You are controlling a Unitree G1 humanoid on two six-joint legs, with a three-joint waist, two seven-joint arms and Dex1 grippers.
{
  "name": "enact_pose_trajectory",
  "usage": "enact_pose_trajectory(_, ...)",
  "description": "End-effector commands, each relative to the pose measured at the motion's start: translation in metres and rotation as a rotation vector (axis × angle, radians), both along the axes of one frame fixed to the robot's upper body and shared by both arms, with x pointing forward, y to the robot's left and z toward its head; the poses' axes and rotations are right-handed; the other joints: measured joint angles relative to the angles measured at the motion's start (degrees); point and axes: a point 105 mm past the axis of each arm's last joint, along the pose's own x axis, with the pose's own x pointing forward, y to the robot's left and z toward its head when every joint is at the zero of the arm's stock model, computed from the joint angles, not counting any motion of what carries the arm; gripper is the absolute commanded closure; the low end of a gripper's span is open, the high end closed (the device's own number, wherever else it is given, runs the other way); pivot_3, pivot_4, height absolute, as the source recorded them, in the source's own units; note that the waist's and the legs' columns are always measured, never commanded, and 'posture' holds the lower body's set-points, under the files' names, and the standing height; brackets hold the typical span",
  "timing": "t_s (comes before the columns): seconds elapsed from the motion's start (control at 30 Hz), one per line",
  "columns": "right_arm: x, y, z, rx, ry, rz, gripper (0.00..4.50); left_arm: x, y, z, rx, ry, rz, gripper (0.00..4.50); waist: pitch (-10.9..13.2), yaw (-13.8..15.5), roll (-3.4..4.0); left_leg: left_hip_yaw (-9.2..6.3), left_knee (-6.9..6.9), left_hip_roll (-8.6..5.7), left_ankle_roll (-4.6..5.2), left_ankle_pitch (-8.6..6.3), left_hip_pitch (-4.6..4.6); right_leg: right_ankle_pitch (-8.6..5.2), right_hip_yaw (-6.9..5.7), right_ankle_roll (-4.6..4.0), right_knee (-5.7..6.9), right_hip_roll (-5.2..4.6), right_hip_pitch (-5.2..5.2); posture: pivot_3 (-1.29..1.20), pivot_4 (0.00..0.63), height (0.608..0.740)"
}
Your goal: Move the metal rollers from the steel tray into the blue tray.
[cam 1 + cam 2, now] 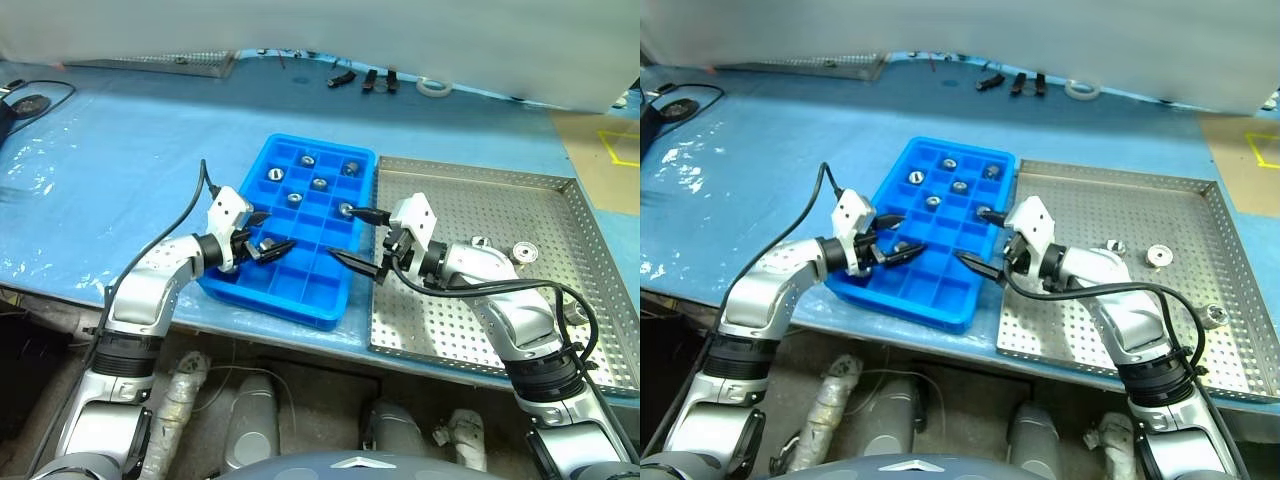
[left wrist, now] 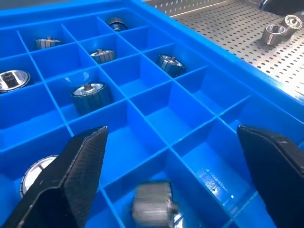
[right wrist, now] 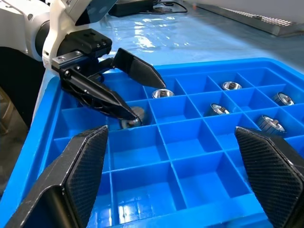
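The blue tray (image 1: 300, 290) lies on the table with the steel tray (image 1: 470, 320) to its right. Several metal rollers sit in its far compartments, one of them a roller (image 1: 319, 184) near the middle. My left gripper (image 1: 266, 234) is open over the tray's near left part. A roller (image 2: 152, 209) lies in the compartment just below its fingers, free of them. My right gripper (image 1: 361, 240) is open and empty over the tray's right rim. Two rollers (image 1: 524, 252) remain close together on the steel tray, and a third roller (image 1: 1215, 315) lies near its right rim.
The trays rest on a pale blue sheet (image 1: 120, 150) that covers the table. At the far edge lie small black tools (image 1: 368, 80), a white ring (image 1: 434, 87) and a grey mesh rack (image 1: 180, 64). The table's near edge runs just below both trays.
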Motion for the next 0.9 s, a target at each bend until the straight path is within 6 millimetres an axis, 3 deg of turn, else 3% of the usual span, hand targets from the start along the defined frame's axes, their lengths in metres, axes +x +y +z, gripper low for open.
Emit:
enact_pose_trajectory(0.03,-0.001,-0.007,0.016,0.016,-0.069,-0.034,0.00,0.003,-0.006,0.013,0.025,-0.057,-0.034,0.04,0.00,-0.02,0.00,0.00,0.00,0.01,-0.02,0.02,0.02,0.02,0.07,-0.02,0.02,0.01,0.00,0.04,0.150,0.740)
enact_pose_trajectory(0.13,0.006,-0.018,0.018,0.034,-0.086,-0.121,0.00,0.002,-0.018,0.027,-0.022,-0.080,-0.079,0.04,0.00,-0.04,0.00,0.04,0.00,0.00,-0.06,0.05,0.12,0.03,0.22,-0.04,0.10,0.03,0.00,0.02,0.150,0.740)
enact_pose_trajectory(0.2,0.034,-0.047,0.027,0.109,-0.096,-0.372,0.00,0.007,-0.026,0.037,-0.047,-0.113,-0.088,0.04,0.00,-0.14,0.00,0.09,0.00,0.00,-0.08,0.06,0.21,0.03,0.34,-0.04,0.17,0.06,-0.01,-0.01,0.150,0.740)
enact_pose_trajectory(0.37,0.057,-0.100,0.022,0.137,-0.091,-0.726,0.00,0.016,-0.046,0.045,-0.076,-0.127,-0.144,0.04,-0.01,-0.36,-0.01,0.34,0.00,0.00,-0.32,0.23,0.29,0.04,0.76,-0.06,0.43,0.15,-0.23,-0.06,0.150,0.740)
enact_pose_trajectory(0.53,0.057,-0.120,0.012,0.146,-0.066,-0.875,0.00,0.016,-0.066,0.052,-0.100,-0.131,-0.232,0.04,0.00,-1.87,-0.02,0.66,-0.01,-0.01,-0.30,0.21,0.25,0.06,1.11,-0.03,0.44,0.18,-0.52,-0.12,0.150,0.740)
enact_pose_trajectory(0.67,0.053,-0.151,-0.014,0.209,0.085,-1.070,0.00,0.020,-0.075,0.056,-0.104,-0.138,-0.267,0.04,-0.01,-2.64,-0.02,0.77,-0.06,0.03,-0.27,0.21,0.23,0.06,1.19,-0.02,0.48,0.24,-0.65,-0.16,0.150,0.740)
enact_pose_trajectory(0.9,0.049,-0.168,-0.034,0.212,0.136,-1.183,0.00,0.019,-0.088,0.057,-0.100,-0.147,-0.322,0.04,0.00,-3.70,-0.02,1.00,-0.06,0.05,-0.22,0.18,0.38,0.08,1.30,-0.01,0.48,0.22,-0.65,-0.19,0.150,0.740)
